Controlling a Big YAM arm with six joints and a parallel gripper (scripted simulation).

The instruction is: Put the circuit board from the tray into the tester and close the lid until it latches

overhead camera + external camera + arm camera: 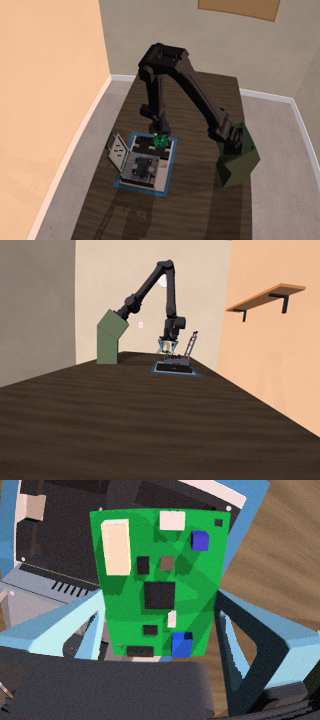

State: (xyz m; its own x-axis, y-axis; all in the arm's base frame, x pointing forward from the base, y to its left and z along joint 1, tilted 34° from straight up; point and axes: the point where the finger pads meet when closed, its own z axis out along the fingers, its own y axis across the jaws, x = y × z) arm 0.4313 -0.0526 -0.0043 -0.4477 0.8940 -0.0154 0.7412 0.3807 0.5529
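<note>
The green circuit board is in the air, face up, over the tray. My gripper is shut on the board's two long edges. In the wrist view the cream and white connectors are at the board's far end, the large blue part at its near end. The board is turned relative to the tray. The tester has its lid standing open. No board lies on its dark plate. The hook is too small to make out.
Tray and tester stand side by side on a pale panel with a blue border. The raised lid stands on the side away from the green arm stand. A shelf is on the wall.
</note>
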